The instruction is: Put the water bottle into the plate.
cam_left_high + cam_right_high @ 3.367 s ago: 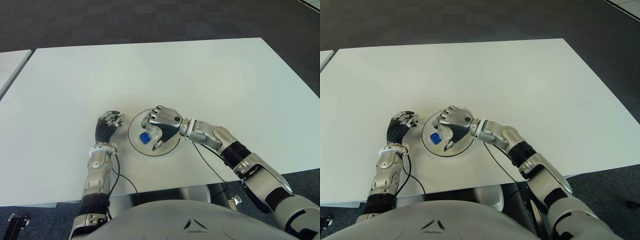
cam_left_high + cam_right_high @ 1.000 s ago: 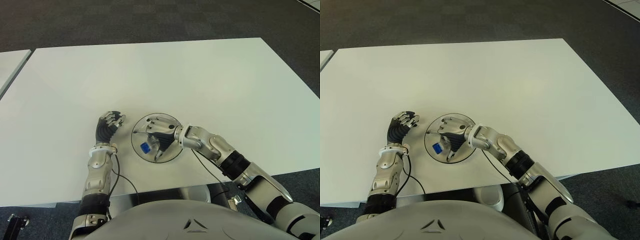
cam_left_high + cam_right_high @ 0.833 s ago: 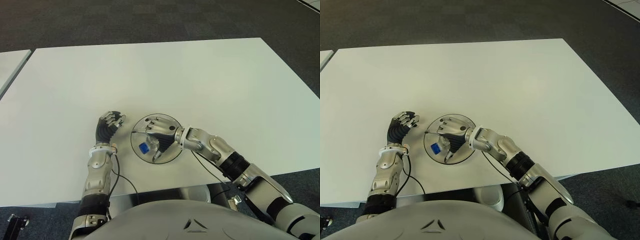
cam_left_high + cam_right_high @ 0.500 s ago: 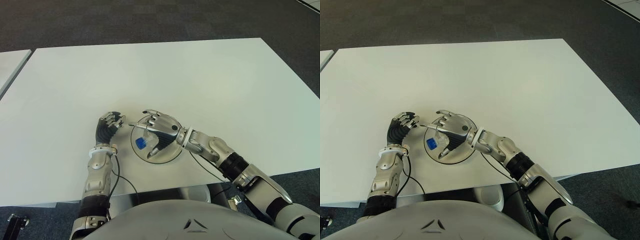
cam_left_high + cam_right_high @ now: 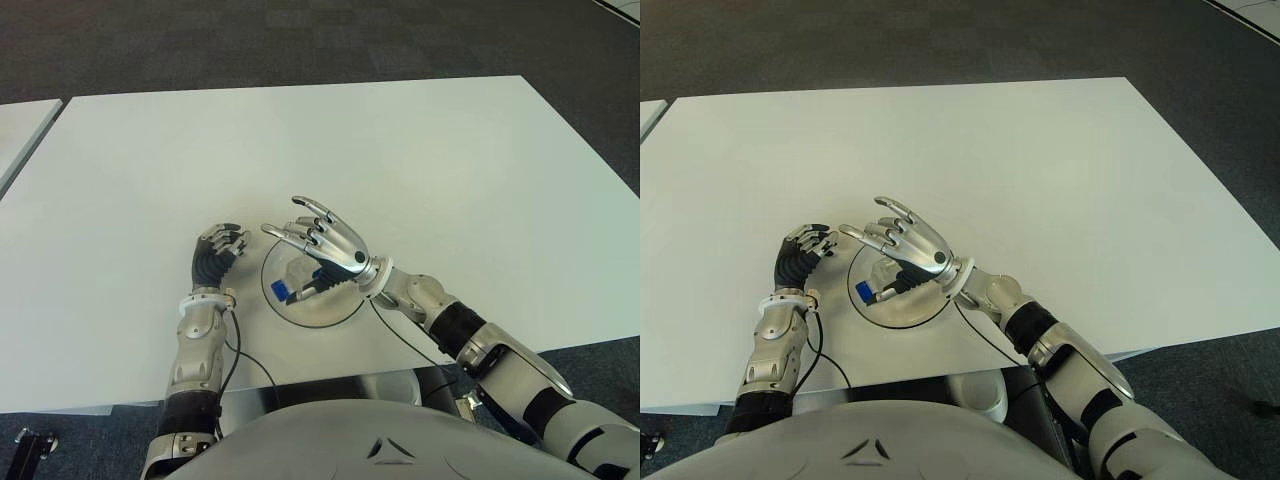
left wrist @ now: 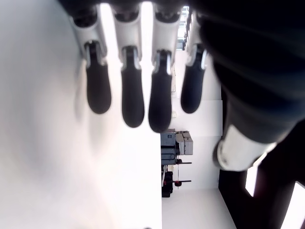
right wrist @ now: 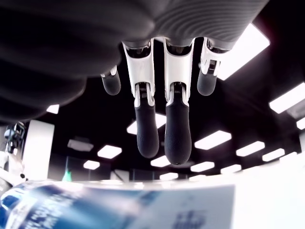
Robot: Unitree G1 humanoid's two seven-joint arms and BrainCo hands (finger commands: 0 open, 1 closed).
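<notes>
The water bottle (image 5: pixel 297 280) is clear with a blue cap (image 5: pixel 281 291). It lies on its side in the round plate (image 5: pixel 335 310) near the table's front edge, cap towards my left. My right hand (image 5: pixel 320 238) hovers just above the bottle, fingers spread open and holding nothing. The right wrist view shows those fingers (image 7: pixel 164 129) stretched out over the bottle's blue label (image 7: pixel 57 210). My left hand (image 5: pixel 218 250) shows just left of the plate, its fingers (image 6: pixel 133 90) loosely bent and empty.
The white table (image 5: pixel 450 170) stretches wide behind and to the right of the plate. A second white table's corner (image 5: pixel 20 125) shows at the far left. Dark carpet lies beyond the far edge.
My right hand has let go of the bottle, opened its fingers and lifted off the plate. The bottle stays lying in the plate. The left hand has not moved.
</notes>
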